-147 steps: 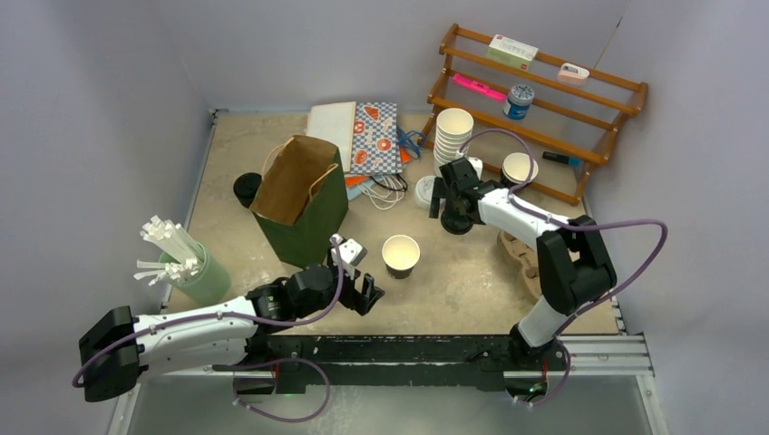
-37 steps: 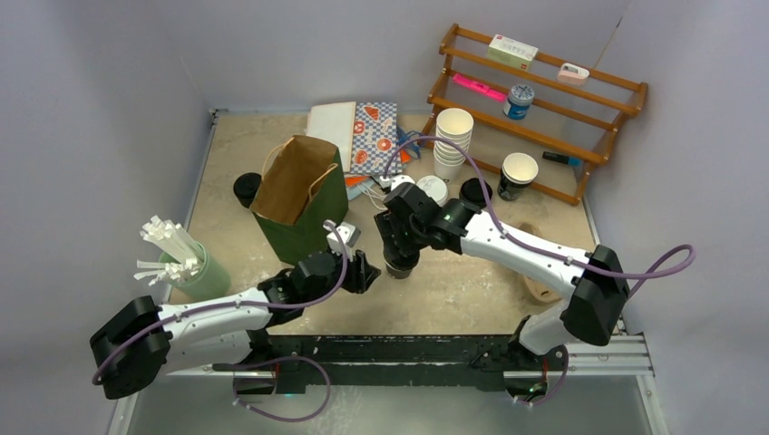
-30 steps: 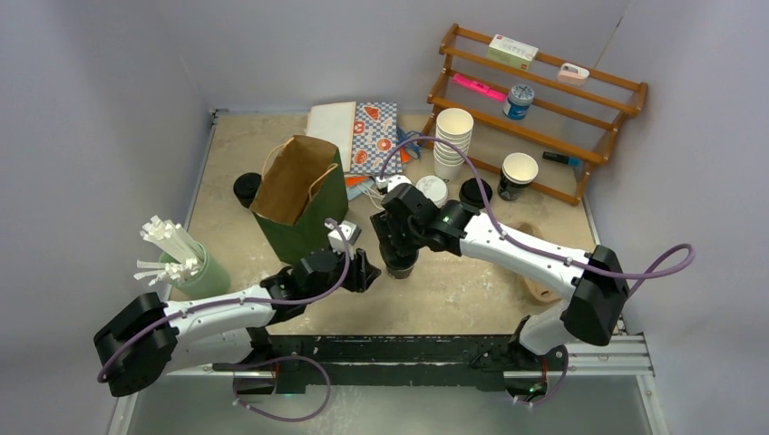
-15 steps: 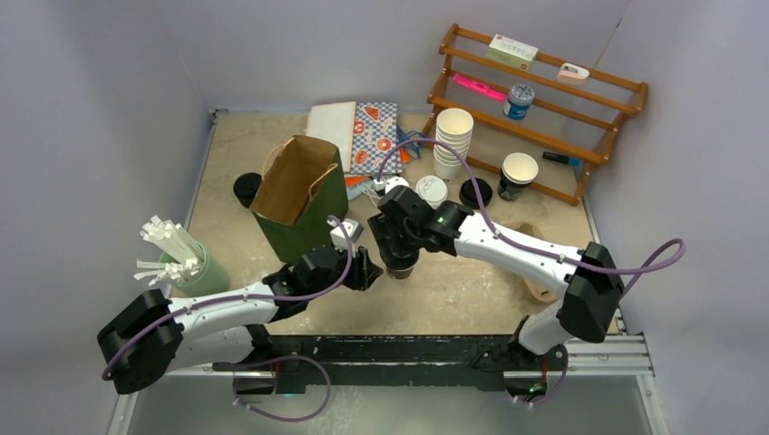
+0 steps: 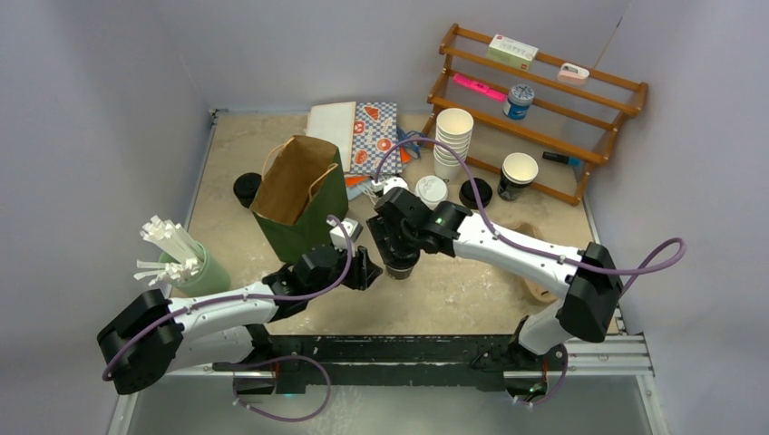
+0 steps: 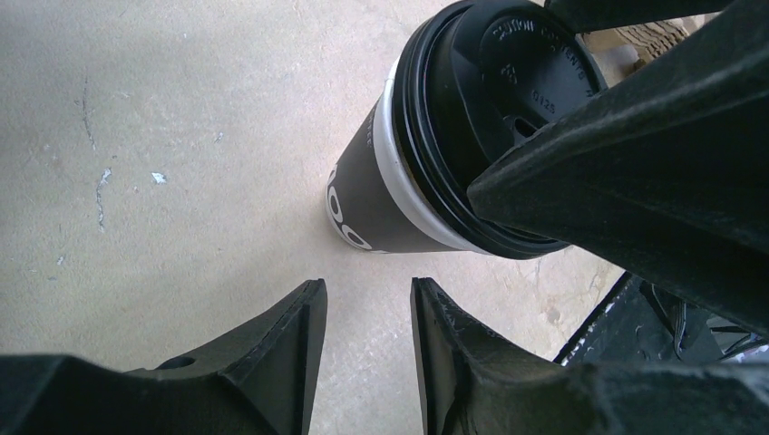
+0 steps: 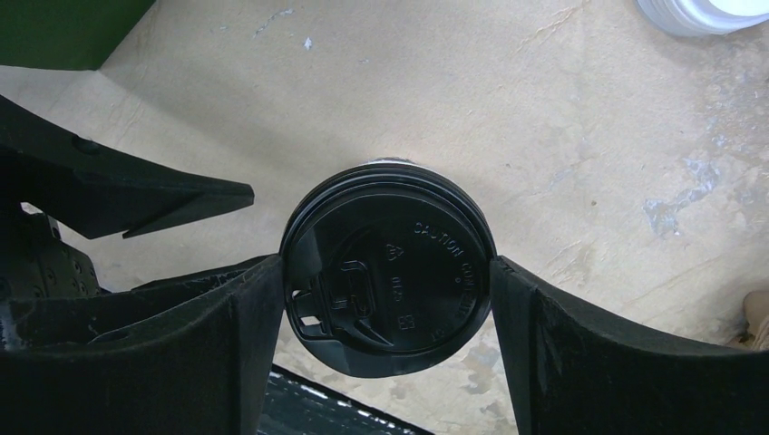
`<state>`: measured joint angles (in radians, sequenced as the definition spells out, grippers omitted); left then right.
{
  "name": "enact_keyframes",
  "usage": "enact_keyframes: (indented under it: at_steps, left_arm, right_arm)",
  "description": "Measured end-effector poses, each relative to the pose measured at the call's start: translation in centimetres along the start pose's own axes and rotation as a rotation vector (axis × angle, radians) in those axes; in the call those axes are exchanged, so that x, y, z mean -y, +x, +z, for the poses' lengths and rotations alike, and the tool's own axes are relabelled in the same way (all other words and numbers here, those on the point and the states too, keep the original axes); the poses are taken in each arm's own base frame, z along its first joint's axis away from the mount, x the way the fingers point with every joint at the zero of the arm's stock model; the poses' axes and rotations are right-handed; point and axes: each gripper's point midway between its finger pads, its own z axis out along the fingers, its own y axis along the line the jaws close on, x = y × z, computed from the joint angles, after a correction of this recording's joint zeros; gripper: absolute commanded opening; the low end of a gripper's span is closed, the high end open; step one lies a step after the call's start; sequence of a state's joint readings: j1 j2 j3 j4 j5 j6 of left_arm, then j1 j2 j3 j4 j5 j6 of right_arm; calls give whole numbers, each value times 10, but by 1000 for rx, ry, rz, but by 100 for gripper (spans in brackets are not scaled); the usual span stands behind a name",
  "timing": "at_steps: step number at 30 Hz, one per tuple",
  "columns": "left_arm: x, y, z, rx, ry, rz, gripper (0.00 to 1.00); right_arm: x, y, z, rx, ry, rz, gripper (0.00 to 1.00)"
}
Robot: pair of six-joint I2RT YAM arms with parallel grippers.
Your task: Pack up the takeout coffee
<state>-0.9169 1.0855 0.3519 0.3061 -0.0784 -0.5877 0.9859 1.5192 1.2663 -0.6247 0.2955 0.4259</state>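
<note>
The takeout coffee [image 5: 400,269] is a dark paper cup [image 6: 363,201] standing upright on the table. It wears a black lid [image 7: 390,272]. My right gripper [image 7: 387,272] hangs directly over it, open, with one finger on each side of the lid's rim, very close to it. My left gripper [image 6: 367,288] hovers low over the table just left of the cup, pointing at it. Its jaws are partly open with nothing between them. The green paper bag [image 5: 299,195] stands open-topped behind my left gripper [image 5: 369,271].
White nested cups [image 5: 452,136] and loose lids [image 5: 432,190] lie at the back, in front of a wooden rack [image 5: 544,100]. Another open cup [image 5: 518,174] stands by the rack. A green holder of white sticks [image 5: 195,270] sits far left. Booklets [image 5: 363,136] lie behind the bag.
The cup had no lid several seconds ago, and the right gripper was back by the loose lids. Since then the right jaws have narrowed slightly; in the last second both arms barely shifted.
</note>
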Motion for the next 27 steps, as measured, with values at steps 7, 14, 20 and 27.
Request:
enact_keyframes:
  at_steps: [7, 14, 20, 27]
  left_arm:
    - [0, -1, -1, 3, 2, 0, 42]
    - [1, -3, -2, 10, 5, -1, 42]
    - [1, -3, -2, 8, 4, 0, 42]
    - [0, -2, -3, 3, 1, 1, 42]
  right_arm:
    - [0, -2, -1, 2, 6, -2, 82]
    - [0, 5, 10, -29, 20, -10, 83]
    - [-1, 5, 11, -31, 20, -12, 83]
    - [-1, 4, 12, -28, 19, -8, 95]
